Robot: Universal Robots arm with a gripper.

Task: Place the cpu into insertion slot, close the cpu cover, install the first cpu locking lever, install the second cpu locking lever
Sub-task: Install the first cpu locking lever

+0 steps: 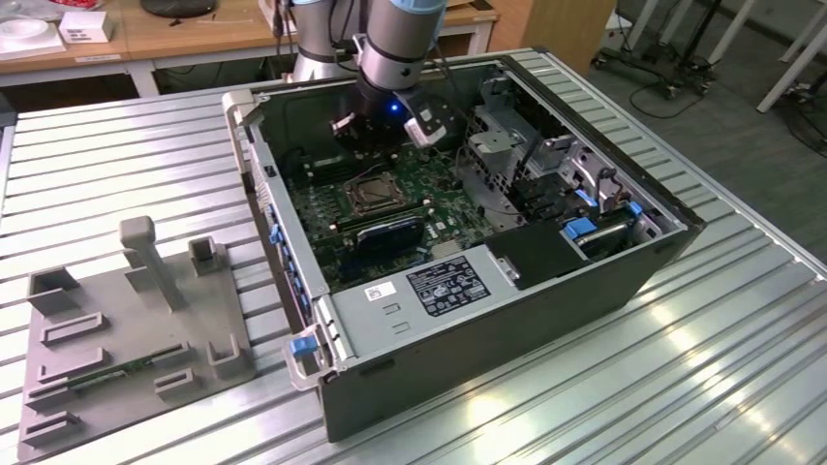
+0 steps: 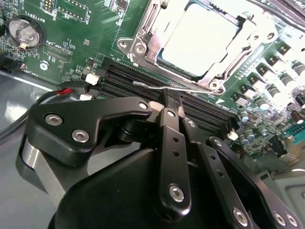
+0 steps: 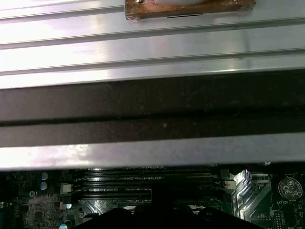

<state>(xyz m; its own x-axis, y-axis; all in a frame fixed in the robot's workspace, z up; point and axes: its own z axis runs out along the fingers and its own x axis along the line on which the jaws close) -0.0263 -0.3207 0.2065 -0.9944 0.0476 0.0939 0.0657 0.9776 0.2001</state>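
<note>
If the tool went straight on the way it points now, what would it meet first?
Most likely the thin silver locking lever, which lies right at the tip of the tool in the second wrist view, over the black memory slots. Depth is unclear; it could instead land on the slots.

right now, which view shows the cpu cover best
The second wrist view: the cpu cover is close up, framing the cpu. The exterior view has it as a small square; the first wrist view faces memory slots.
</note>
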